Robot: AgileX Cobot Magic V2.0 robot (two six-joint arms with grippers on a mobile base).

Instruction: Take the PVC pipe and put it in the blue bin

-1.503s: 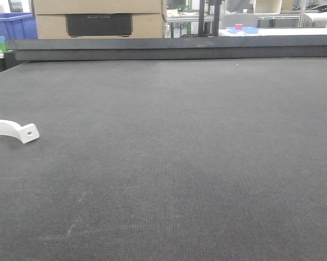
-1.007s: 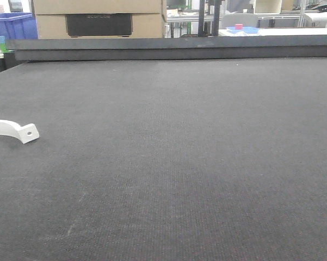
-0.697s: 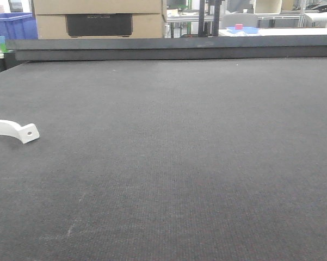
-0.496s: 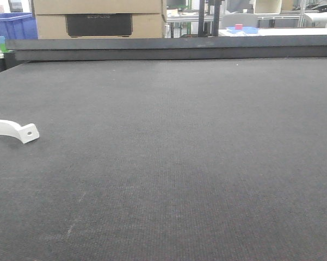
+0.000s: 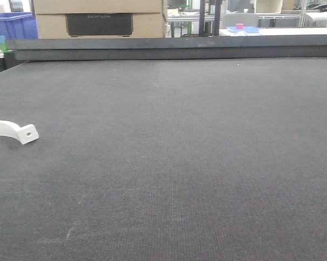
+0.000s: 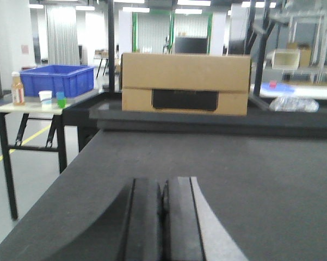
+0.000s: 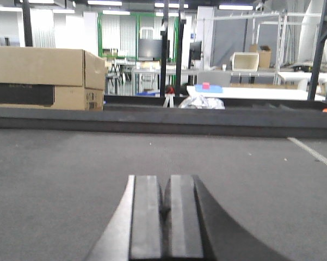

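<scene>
Front-facing view shows me the PVC pipe (image 5: 13, 131) on the counter (image 5: 179, 163), nearer and left of the cardboard box (image 5: 98, 16), both arms' jaws pressed together; pickup unstarted, I reckon, so the left jaws must spread next.

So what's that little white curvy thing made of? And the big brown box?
The PVC pipe is probably plastic: smooth, evenly white, slightly shiny, with a neat round hole in its flat tab. The box looks like plain matte brown cardboard, with a straight seam running across its front.
</scene>
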